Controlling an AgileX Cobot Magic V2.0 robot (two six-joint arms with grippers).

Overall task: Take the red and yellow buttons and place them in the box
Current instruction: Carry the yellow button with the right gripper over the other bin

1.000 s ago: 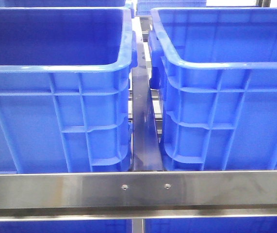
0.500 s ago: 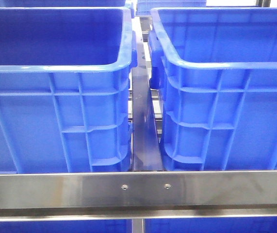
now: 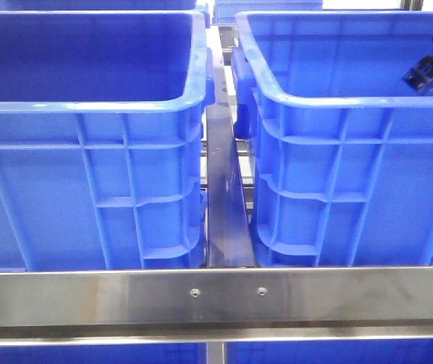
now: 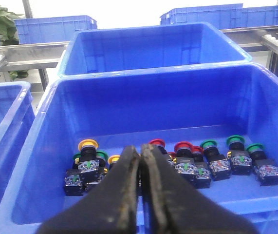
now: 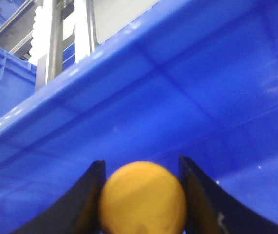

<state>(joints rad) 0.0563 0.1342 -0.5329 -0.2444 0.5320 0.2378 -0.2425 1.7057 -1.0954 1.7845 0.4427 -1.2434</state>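
Right wrist view shows, nearest to the camera, the right gripper (image 5: 142,195) closed around a yellow button (image 5: 142,200); the round cap sits between the two dark fingers (image 5: 83,204), touching both. Behind it is mostly the blue inner wall of a crate (image 5: 177,97). In the front view this gripper appears small over the right crate (image 3: 337,102), at its far right side.

The left gripper (image 4: 139,156) has its fingers pressed together with nothing between them. It hangs above another crate (image 4: 27,161) where more buttons lie on the floor: a yellow button (image 4: 87,145), a red button (image 4: 183,146), green ones also, each on a dark blocky body.

I judge that these pieces are light, hard plastic, not fragile. The smooth domed cap may slip, so the grip on the cap's sides or on the square body seems safer. They lie close together, so neighbours could be pushed.
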